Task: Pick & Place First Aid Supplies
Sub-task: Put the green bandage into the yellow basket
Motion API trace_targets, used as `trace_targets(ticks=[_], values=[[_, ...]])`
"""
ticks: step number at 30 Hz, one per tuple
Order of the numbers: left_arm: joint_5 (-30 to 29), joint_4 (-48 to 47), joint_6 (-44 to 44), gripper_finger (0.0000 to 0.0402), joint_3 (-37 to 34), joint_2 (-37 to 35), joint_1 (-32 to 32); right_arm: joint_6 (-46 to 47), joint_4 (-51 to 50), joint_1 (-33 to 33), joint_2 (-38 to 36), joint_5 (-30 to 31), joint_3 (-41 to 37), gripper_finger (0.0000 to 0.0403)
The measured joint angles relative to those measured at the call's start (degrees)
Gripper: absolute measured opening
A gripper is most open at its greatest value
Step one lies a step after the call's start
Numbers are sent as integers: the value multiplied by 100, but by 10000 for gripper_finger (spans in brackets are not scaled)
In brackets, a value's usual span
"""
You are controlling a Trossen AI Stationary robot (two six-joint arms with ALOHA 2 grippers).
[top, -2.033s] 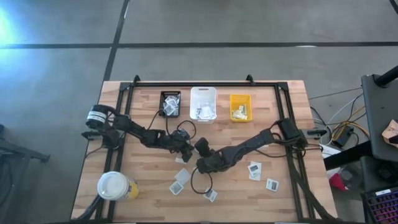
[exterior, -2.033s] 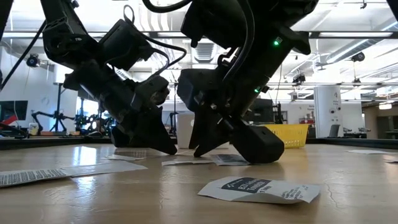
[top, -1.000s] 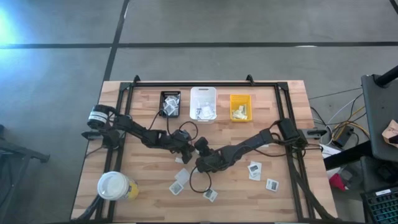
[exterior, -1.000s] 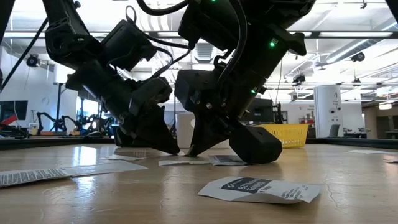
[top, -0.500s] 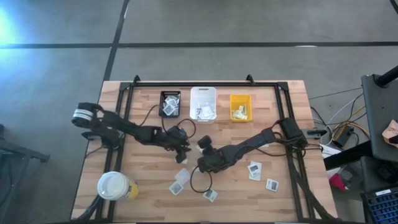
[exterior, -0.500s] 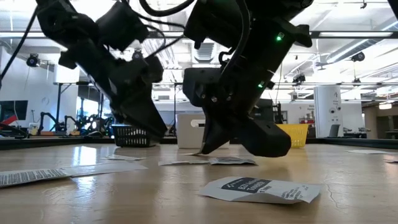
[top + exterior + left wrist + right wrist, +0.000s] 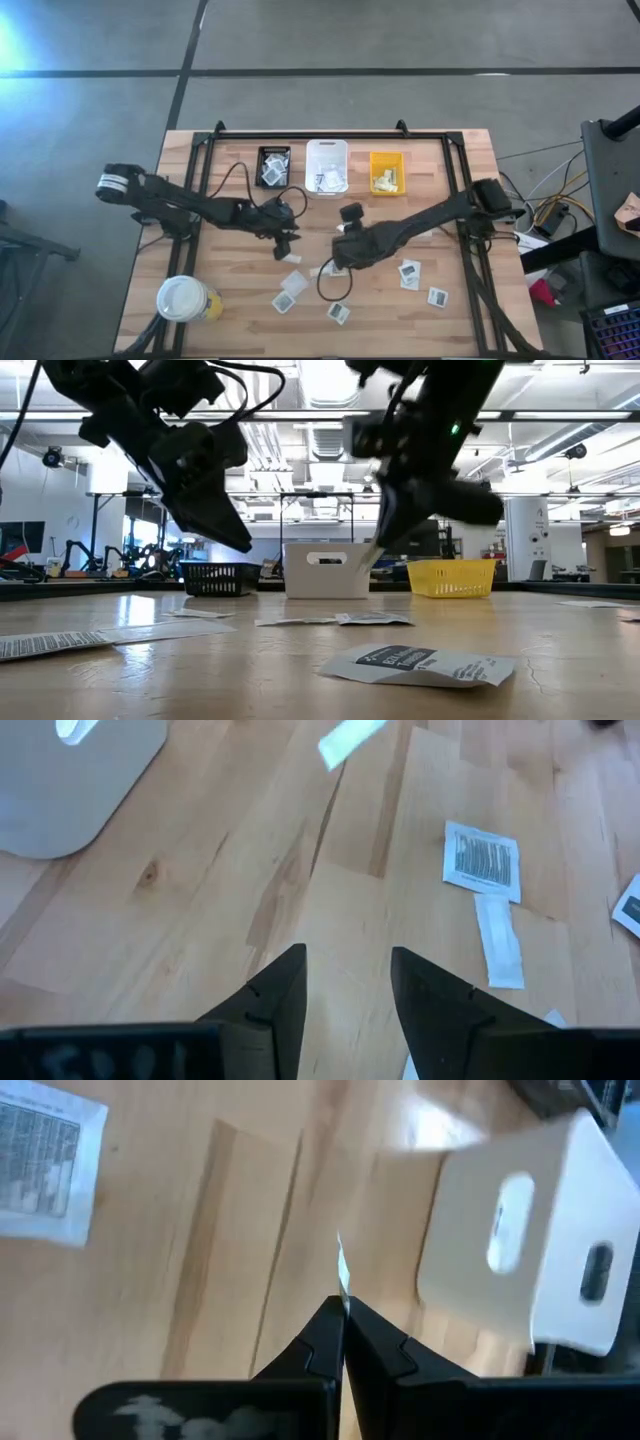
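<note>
Flat paper packets lie on the wooden table [image 7: 230,290]: white squares [image 7: 293,283], [image 7: 410,272], [image 7: 437,296] near the front, and a barcoded one [image 7: 482,860] beside a narrow strip [image 7: 497,940]. My right gripper [image 7: 343,1308] is shut on a thin pale strip [image 7: 341,1270] and hangs above mid-table [image 7: 385,540]. My left gripper [image 7: 345,960] is open above bare wood, left of the right one [image 7: 283,246], and holds nothing. My right gripper pinches the pale strip between its two fingertips, and the strip's edge [image 7: 341,1275] sticks out just beyond them. The fingers slant down from the table's right. In the low view the strip [image 7: 369,565] hangs below the fingers, clear of the table.
Black [image 7: 273,167], white [image 7: 327,167] and yellow [image 7: 387,172] bins stand in a row at the far edge. A large white-lidded cup [image 7: 185,298] is at the near left. More packets [image 7: 410,662], [image 7: 340,620] lie under and in front of the arms.
Both grippers have risen off the table. My right gripper has gone up and toward the table's right, rolling as it went, and has lifted the pale strip clear. My left gripper has drawn back a little toward the left, away from the packets.
</note>
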Motion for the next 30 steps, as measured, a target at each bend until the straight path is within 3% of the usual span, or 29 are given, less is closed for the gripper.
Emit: trace_targets(ticks=[19,25,30], values=[[-38,-142,34,143,0,-44,-4,2245,35,-578,-3334,-52,-2179,8],[-38,-138,39,143,0,-44,-4,2986,695,-930,-4209,590,-2849,8],[-38,-134,39,143,0,-44,-4,3314,1647,-1491,-4452,648,-3451,8]])
